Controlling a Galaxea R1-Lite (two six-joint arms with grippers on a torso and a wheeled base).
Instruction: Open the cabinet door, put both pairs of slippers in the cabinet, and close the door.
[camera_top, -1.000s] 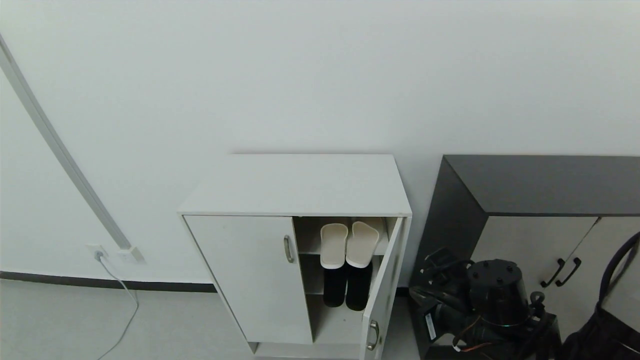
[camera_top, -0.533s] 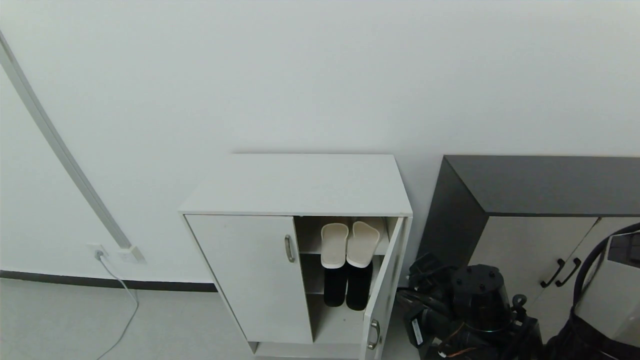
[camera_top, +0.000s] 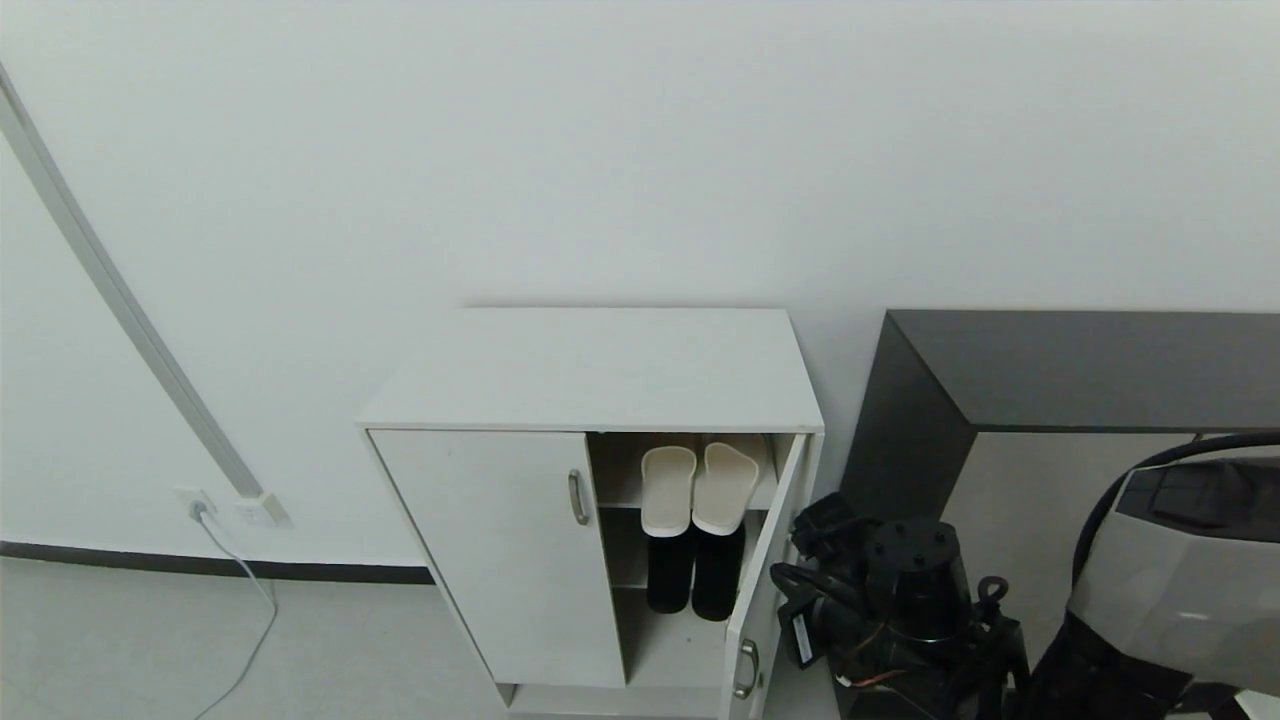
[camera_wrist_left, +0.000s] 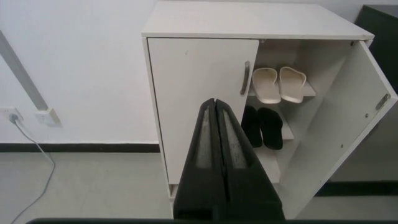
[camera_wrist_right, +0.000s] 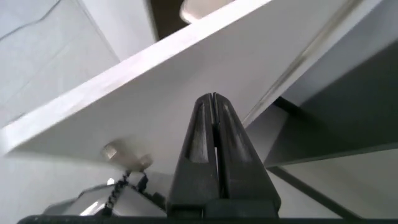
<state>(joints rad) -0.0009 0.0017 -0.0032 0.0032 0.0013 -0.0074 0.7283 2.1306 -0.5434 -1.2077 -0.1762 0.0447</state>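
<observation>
Both pairs are in the cabinet (camera_top: 600, 370), white slippers (camera_top: 698, 488) shelved above black slippers (camera_top: 695, 583), so closing is the step now: the right hand (camera_wrist_right: 214, 140), clenched and empty, just beside the open door (camera_top: 765, 565), should push its outer face left; the left hand (camera_wrist_left: 215, 143) is clenched too

Left end effector (camera_wrist_left: 214, 106), right end effector (camera_wrist_right: 214, 101) closed

right door (camera_top: 768, 565) half open, narrow gap beside dark cabinet (camera_top: 900, 420)
</observation>
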